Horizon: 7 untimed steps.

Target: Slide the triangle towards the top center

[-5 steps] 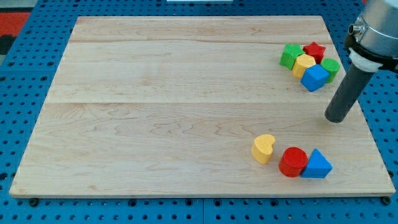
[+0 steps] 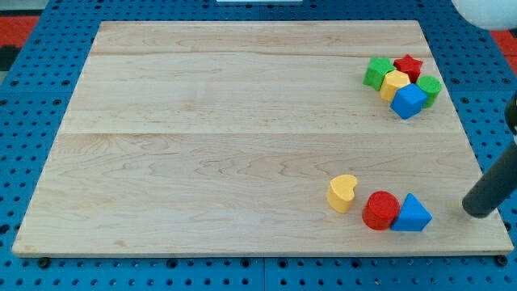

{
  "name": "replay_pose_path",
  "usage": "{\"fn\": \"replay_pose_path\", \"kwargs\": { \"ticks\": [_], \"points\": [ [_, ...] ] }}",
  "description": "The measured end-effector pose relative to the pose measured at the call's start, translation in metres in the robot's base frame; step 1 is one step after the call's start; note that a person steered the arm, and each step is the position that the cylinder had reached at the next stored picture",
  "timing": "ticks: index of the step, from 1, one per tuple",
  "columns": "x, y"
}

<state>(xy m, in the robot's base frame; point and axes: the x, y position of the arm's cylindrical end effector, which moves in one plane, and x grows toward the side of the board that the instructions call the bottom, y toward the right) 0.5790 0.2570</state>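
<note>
While my tip is resting bare, gripping nothing, one blue triangle is sitting just left, touching one red cylinder; one yellow heart farther left. Five clustered blocks are lying well above.

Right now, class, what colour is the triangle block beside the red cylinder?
Blue: the blue triangle shows clearly in the camera view, touching the red cylinder.
</note>
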Motion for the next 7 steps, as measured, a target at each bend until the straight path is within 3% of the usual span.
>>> {"fn": "replay_pose_path", "kwargs": {
  "ticks": [1, 3, 7],
  "points": [
    [0.027, -0.031],
    [0.039, -0.076],
    [0.029, -0.059]
  ]
}}
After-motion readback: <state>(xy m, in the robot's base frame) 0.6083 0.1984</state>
